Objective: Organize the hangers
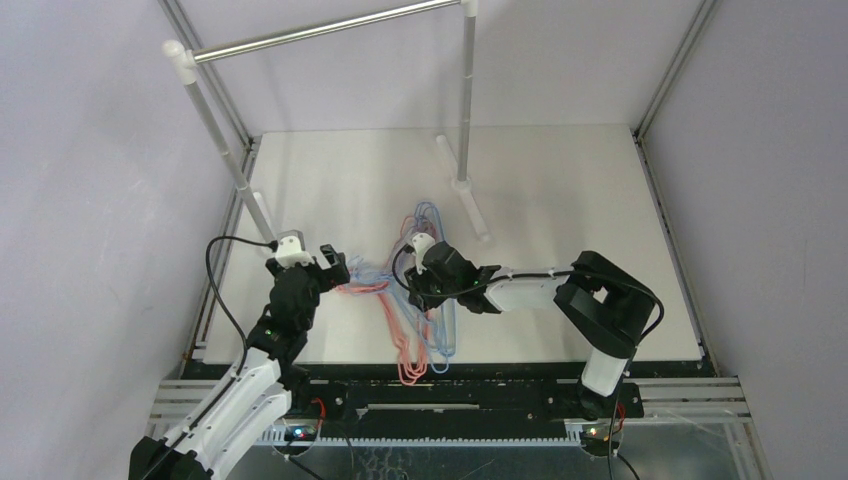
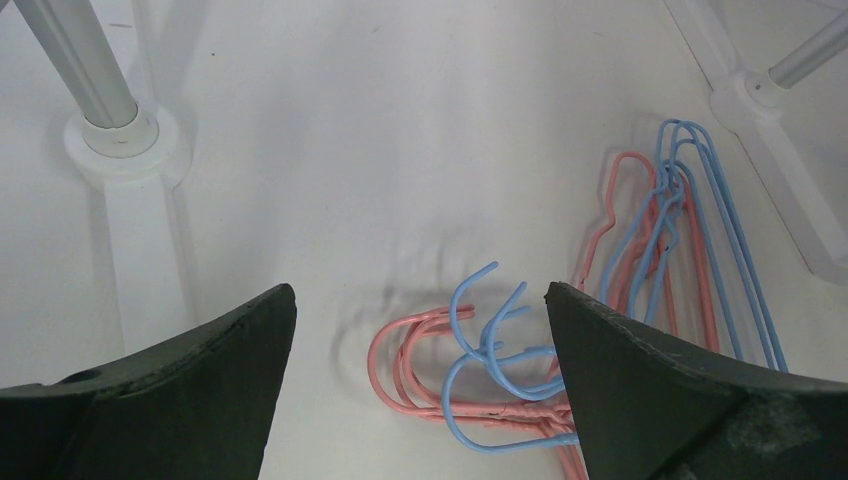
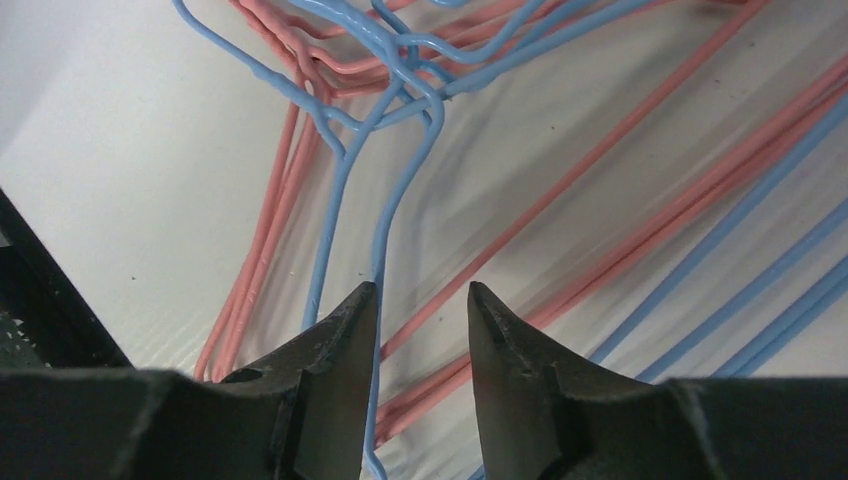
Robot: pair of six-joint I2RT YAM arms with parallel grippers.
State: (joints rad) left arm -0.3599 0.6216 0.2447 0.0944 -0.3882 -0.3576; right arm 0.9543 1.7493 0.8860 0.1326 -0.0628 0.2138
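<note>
A tangled pile of thin wire hangers [image 1: 418, 300], light blue and pink-red, lies flat on the white table [image 1: 560, 200]. My left gripper [image 1: 338, 268] is open at the pile's left end. In the left wrist view it [image 2: 420, 292] stands wide open, with several pink and blue hooks [image 2: 480, 350] lying between its jaws, nearer the right one. My right gripper [image 1: 413, 292] is low over the pile's middle. In the right wrist view it [image 3: 422, 287] is narrowly open, and a blue wire [image 3: 385, 240] runs between the jaws along the left finger [image 3: 340, 340].
The silver rail [image 1: 330, 28] spans two white posts at the back. The left post's base [image 2: 120, 140] stands just beyond my left gripper, the right post's foot [image 1: 470, 205] behind the pile. Black frame rails edge the table's front [image 1: 460, 370].
</note>
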